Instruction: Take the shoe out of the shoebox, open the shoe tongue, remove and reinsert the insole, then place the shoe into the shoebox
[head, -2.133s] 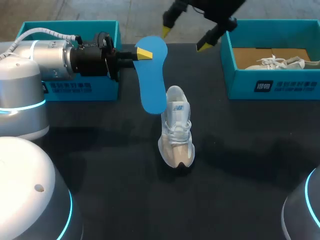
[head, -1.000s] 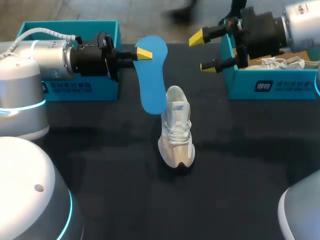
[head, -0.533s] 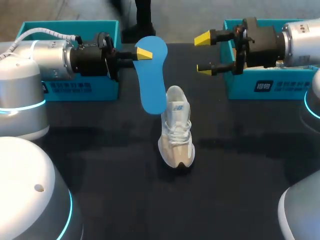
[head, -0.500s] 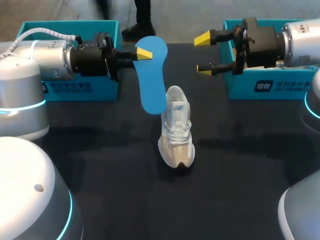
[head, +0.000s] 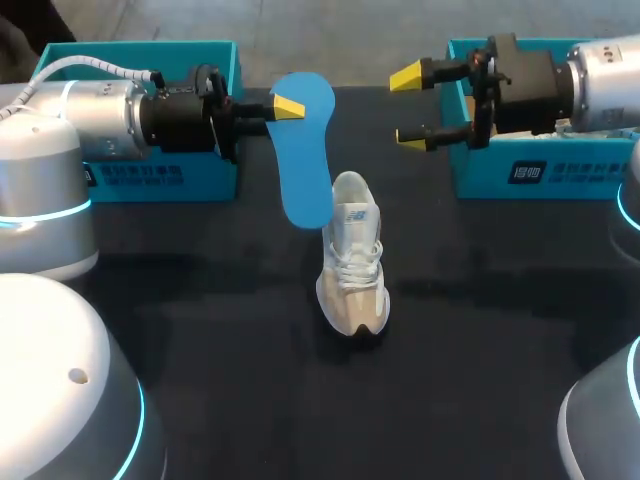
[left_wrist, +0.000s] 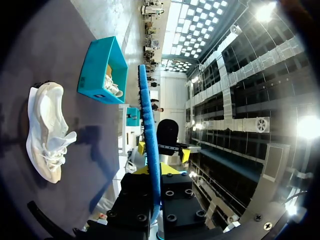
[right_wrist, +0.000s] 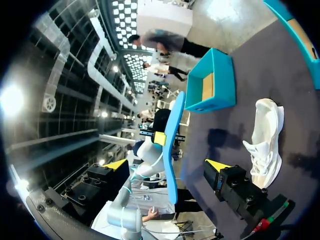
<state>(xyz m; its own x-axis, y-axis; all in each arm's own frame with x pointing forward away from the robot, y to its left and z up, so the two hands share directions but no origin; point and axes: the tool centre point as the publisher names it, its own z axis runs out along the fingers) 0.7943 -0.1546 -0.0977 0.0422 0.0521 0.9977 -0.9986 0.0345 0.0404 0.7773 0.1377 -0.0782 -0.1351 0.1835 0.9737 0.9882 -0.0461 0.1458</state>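
The left fingers (head: 289, 106) clench the blue insole (head: 305, 160) in the air, just far-left of the white shoe (head: 352, 255) standing mid-way on the surface (head: 200, 330). The right fingers (head: 406, 76) are spread, grasping nothing, beside the right shoebox (head: 590, 170).

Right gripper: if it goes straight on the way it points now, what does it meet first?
Probably the blue insole, which stands straight ahead of the right gripper; depth is unclear.

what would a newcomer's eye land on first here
The bright blue insole, clamped at one end in the left arm's jaws, hangs above the dark table. By its lower end the white shoe stands on the tabletop, and the right arm's jaws gape open beside the right teal shoebox.
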